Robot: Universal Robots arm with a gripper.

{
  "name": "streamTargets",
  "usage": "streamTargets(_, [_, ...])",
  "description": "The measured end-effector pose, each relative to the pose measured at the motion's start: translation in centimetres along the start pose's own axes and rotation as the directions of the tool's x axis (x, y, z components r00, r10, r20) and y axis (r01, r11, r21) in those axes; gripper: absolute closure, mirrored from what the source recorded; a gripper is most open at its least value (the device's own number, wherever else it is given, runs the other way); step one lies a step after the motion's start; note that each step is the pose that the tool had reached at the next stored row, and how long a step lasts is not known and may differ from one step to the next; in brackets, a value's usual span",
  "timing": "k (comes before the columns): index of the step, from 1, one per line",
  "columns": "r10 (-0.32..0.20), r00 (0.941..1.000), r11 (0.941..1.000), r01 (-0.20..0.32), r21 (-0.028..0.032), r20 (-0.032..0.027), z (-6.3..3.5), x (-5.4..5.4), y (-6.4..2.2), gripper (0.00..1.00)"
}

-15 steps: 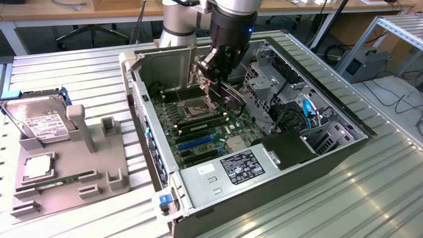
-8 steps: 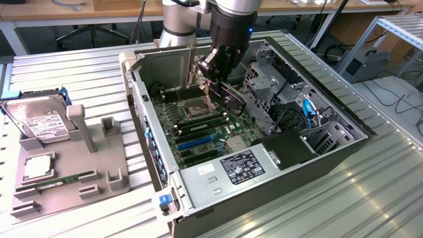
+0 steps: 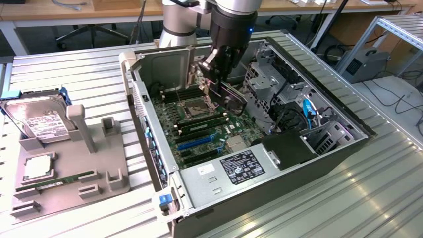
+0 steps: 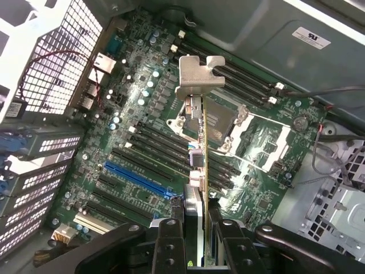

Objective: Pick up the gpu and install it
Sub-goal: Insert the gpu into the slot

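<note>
The gpu (image 4: 201,137) appears edge-on in the wrist view, a thin green card with its silvery metal bracket (image 4: 199,77) at the far end. My gripper (image 4: 199,242) is shut on it, one black finger (image 4: 168,242) on each side. The card hangs above the green motherboard (image 4: 137,131), over the area between the processor socket (image 4: 239,128) and the black and blue expansion slots (image 4: 137,177), apart from them. In the exterior view my gripper (image 3: 218,69) reaches down into the open computer case (image 3: 264,198) with the gpu (image 3: 231,94) below it.
On the exterior view's left, a grey holder (image 3: 99,148) carries a silver hard drive (image 3: 39,124), a square chip (image 3: 37,166) and a narrow green memory stick (image 3: 56,182). Inside the case are a metal drive cage (image 3: 264,79), black cables (image 3: 290,119) and the power supply (image 3: 241,166).
</note>
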State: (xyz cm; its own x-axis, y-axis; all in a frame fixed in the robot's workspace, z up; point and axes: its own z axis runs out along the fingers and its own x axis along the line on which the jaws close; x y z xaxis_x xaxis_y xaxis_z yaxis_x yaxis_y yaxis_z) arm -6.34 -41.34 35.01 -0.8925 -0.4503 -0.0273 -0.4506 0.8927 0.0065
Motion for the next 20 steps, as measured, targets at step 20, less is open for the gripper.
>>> streamTargets(20, [-0.08,0.9968,0.9968,0.08,-0.0022,-0.0004,0.0,0.0,0.0,0.73])
